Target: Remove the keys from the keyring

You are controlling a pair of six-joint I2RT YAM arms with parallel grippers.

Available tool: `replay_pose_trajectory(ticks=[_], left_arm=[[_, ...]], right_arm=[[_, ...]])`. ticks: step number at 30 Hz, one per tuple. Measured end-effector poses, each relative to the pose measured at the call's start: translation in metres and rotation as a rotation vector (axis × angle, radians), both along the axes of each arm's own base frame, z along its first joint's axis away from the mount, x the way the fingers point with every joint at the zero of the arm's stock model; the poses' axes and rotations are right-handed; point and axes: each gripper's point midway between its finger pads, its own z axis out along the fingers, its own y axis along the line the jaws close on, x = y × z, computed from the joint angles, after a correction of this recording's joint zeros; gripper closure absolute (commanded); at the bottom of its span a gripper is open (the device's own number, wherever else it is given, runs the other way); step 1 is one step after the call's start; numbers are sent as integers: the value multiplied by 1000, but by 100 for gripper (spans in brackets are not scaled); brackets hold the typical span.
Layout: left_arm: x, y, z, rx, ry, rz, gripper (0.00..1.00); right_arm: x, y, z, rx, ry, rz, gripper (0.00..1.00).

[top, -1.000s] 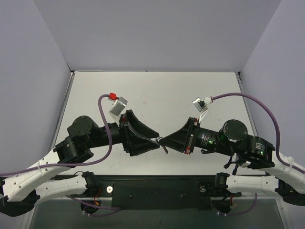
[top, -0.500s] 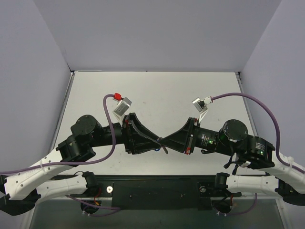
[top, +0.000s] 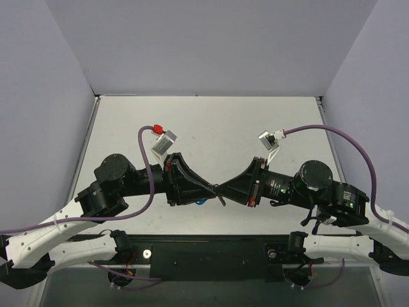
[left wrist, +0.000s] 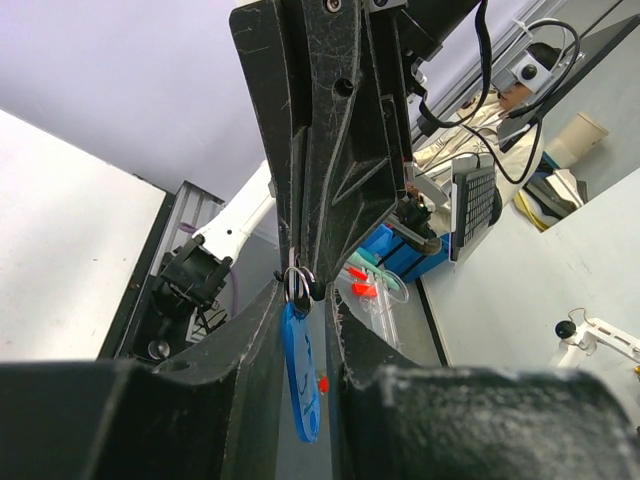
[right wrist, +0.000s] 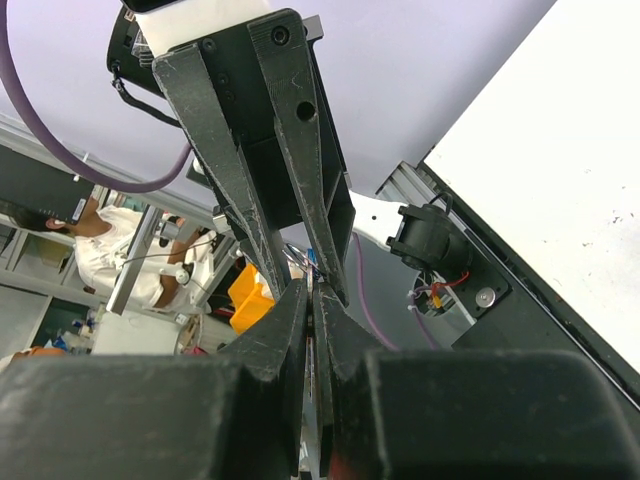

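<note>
– White worktop (top: 211,121), grey walls (top: 211,45). Where is the keyring (left wrist: 300,375)?
– Low in the middle, hanging between the fingers of the left tool (left wrist: 306,300). I cannot tell if they squeeze it. The right tool (right wrist: 312,292) is pinched tight on its ring.

left claw (top: 214,189) tip-to-tip with right claw (top: 222,190), keyring (left wrist: 300,372) between left fingers (left wrist: 262,340)

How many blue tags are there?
1. The blue tag sits between the two sides of the left gripper, at the tip of the right gripper. More could hide behind them.
</note>
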Motion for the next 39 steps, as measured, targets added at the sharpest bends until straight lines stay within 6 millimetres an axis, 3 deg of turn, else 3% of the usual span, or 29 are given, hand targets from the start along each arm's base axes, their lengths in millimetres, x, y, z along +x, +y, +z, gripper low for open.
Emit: replay_pose_trajectory(ticks=[3, 9, 10, 14, 21, 30, 39], left_arm=[[0, 0, 0, -1, 4, -2, 76], [-1, 2, 3, -10, 1, 3, 21], [-1, 4, 5, -15, -3, 7, 19], [-2, 14, 11, -34, -15, 36, 18], [6, 24, 19, -21, -32, 109, 27], [18, 14, -4, 72, -23, 144, 32], [19, 12, -9, 92, -18, 139, 54]], right_arm=[[0, 0, 0, -1, -1, -1, 100], [1, 0, -4, -15, 1, -2, 100], [1, 1, -5, -21, 3, -1, 100], [1, 2, -9, -36, 8, -1, 100], [1, 1, -12, -45, 12, -1, 100], [-2, 2, -12, -46, 10, 8, 100], [-4, 3, -12, -48, 4, 21, 100]])
